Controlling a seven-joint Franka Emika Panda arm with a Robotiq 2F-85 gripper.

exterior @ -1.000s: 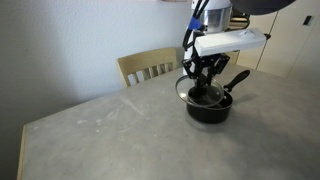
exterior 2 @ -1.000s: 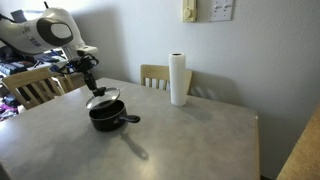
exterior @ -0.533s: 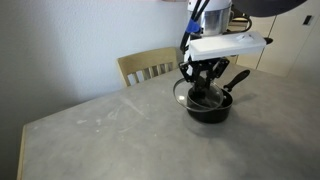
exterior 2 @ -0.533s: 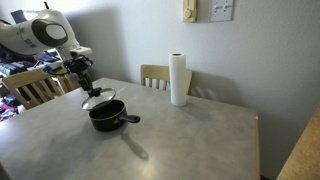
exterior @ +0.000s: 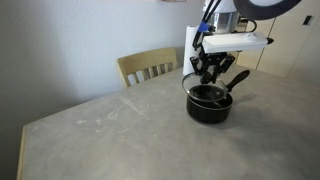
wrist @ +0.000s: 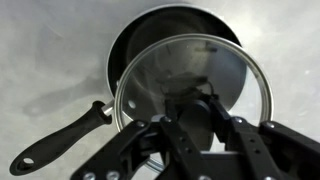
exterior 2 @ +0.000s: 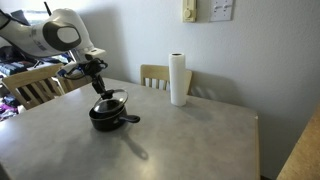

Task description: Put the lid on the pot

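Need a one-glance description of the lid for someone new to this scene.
On the grey table, skip the white paper-towel roll and find the black long-handled pot. The lid is over it, off-centre, held at its middle by the gripper. It is the only see-through thing: a round glass disc with a metal rim.

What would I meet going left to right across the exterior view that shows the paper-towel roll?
Wooden chair → pot, with the gripper holding the lid over it → paper-towel roll.
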